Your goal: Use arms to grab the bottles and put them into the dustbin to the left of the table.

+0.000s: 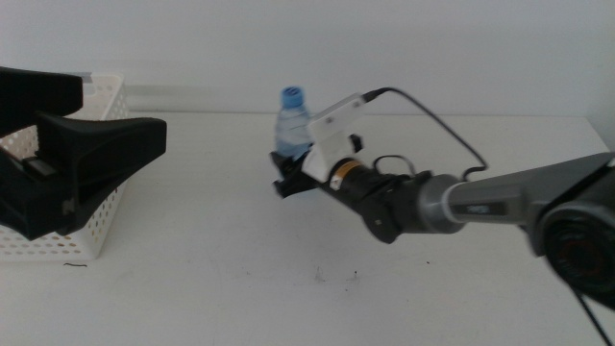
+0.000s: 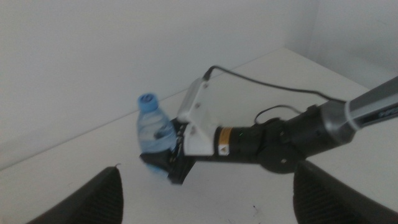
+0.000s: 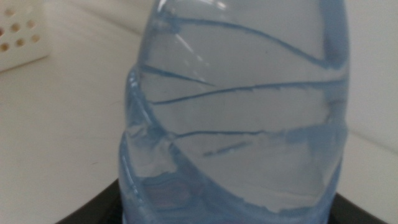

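**Water bottle in the right gripper's grasp, bin still to reach**

Middle view: the right gripper (image 1: 291, 173) clasps the upright water bottle (image 1: 294, 120) mid-table; the dustbin (image 1: 58, 245) sits at the table's left edge, well apart.

Left wrist view: the left gripper (image 2: 205, 193) hangs wide and empty, facing the bottle (image 2: 154, 130).

Right wrist view: the bottle's body (image 3: 236, 112) fills the frame between the jaws.

Next, I judge, comes setting the bottle down and opening the right gripper.

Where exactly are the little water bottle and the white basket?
water bottle (image 1: 293, 123), middle view, on its clear upper body below the blue cap.
white basket (image 1: 58, 248), middle view, on its perforated front wall.
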You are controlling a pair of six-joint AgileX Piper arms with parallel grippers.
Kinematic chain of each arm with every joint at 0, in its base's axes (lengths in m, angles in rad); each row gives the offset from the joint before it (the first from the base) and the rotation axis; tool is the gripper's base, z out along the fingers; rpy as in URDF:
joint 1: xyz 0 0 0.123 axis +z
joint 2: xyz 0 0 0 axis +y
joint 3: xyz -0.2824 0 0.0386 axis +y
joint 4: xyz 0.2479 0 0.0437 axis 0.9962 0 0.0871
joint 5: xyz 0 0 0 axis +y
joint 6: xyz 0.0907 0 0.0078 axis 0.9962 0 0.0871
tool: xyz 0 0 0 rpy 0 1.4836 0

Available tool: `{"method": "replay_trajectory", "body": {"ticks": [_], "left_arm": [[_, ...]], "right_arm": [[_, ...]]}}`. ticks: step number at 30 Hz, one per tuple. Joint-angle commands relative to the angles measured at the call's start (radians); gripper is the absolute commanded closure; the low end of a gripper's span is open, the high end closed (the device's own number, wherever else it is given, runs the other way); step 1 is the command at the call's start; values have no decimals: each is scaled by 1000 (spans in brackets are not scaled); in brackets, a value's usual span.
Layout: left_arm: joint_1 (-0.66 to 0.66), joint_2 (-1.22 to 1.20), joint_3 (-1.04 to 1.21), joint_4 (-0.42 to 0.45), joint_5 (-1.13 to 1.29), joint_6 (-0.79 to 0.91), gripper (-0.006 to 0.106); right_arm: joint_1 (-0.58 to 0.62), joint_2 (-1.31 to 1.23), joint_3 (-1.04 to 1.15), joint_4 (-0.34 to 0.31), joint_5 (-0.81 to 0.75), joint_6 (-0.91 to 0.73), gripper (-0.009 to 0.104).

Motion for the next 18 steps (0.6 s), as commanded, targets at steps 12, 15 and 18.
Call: {"method": "replay_trajectory", "body": {"ticks": [12,15,18], "left_arm": [[-7,-4,-6,-5,-11,0,7],[-7,-4,-6,-5,-11,0,7],[-7,-4,-6,-5,-11,0,7]], "right_arm": [[29,27,-77,-17,118,47,3],[22,-54,-69,-17,318,100,2],[17,-181,-5,-17,523,119,2]]}}
